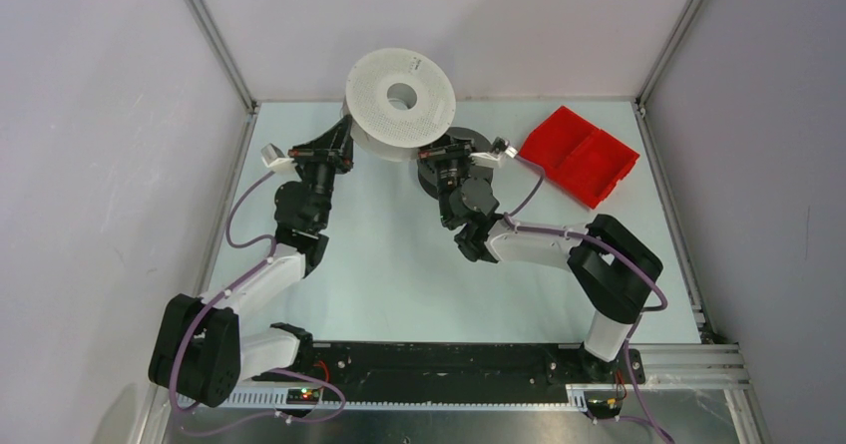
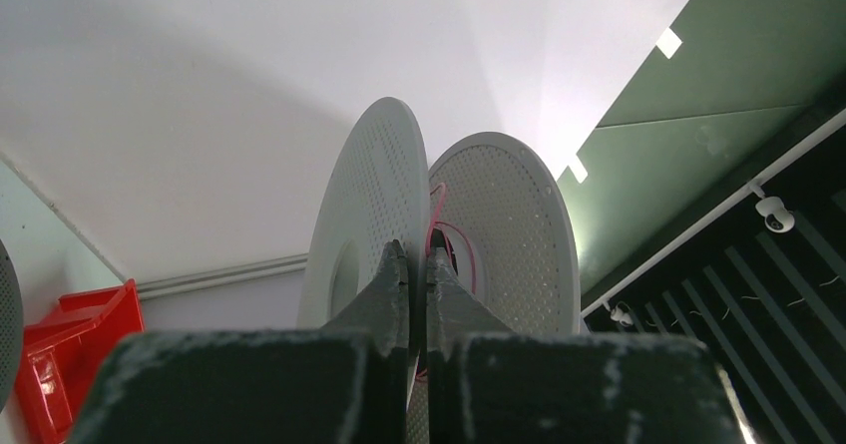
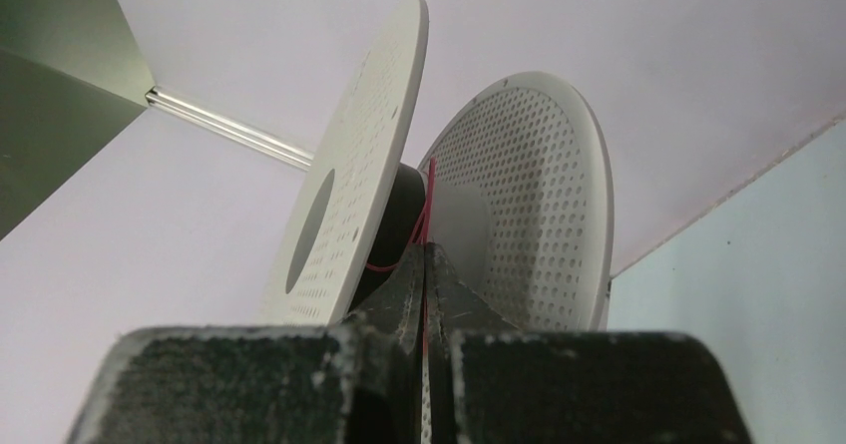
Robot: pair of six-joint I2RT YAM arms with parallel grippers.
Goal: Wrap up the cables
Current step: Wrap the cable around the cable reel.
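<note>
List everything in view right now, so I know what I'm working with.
white spool: one, white with perforated flanges, far centre of the table, tilted between the two grippers
red strand: one, thin and red, between the white spool's flanges, running down to the fingertips
dark grey spool: one, dark grey, under the right wrist, mostly hidden
red bin: one, red, far right of the table
table: one, pale
left gripper: one, black, shut, apparently pinching the red strand
right gripper: one, black, shut on the red strand
</note>
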